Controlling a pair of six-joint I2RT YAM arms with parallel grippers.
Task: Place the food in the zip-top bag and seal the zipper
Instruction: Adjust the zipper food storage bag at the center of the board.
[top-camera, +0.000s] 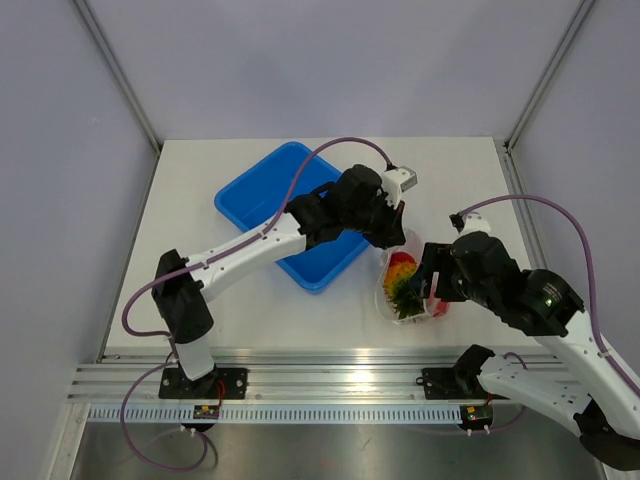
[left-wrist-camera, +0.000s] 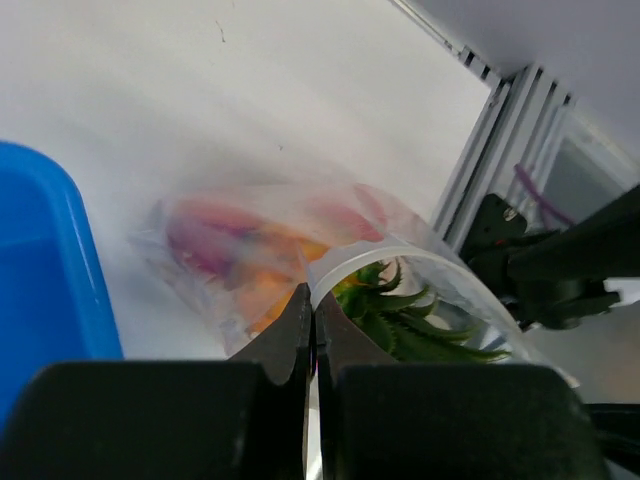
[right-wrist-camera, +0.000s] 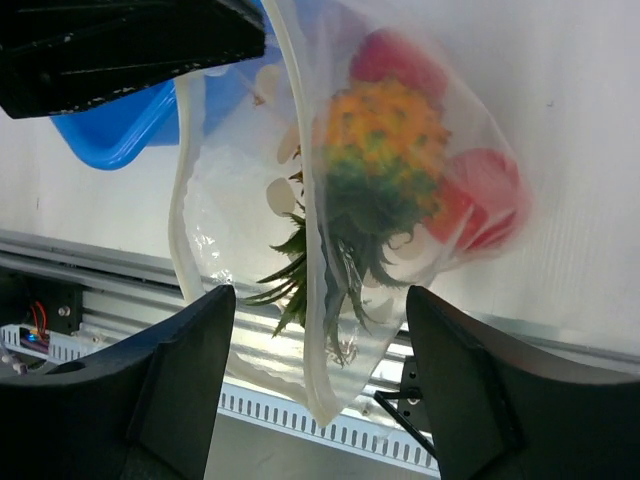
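Zip-top bag (top-camera: 405, 290) rests on the bench (top-camera: 250, 310) just right of the blue tray (top-camera: 262, 190), between the two arms. All the food looks to be inside it: the toy pineapple (right-wrist-camera: 385, 140) sits in the middle, with the two red fruits (right-wrist-camera: 485, 195) toward the closed side. The mouth gapes open. The zipper (right-wrist-camera: 310, 250) shows as two pale lips that run from the far end toward the rail (top-camera: 320, 362) at the near edge. At that far end the left end effector (left-wrist-camera: 313, 305) is pressed together on the rim. The right end effector (right-wrist-camera: 320, 300) has its fingers apart and holds nothing. The lower part of the open mouth lies just beyond and between those fingers, so this arm is nearer the free stretch of the strip. The pineapple's green crown points into the gap between the lips. What remains, I judge, is the sealing. The right fingers would need to close across both lips and travel along that far-to-near line, and the leaves could get caught in the seal.
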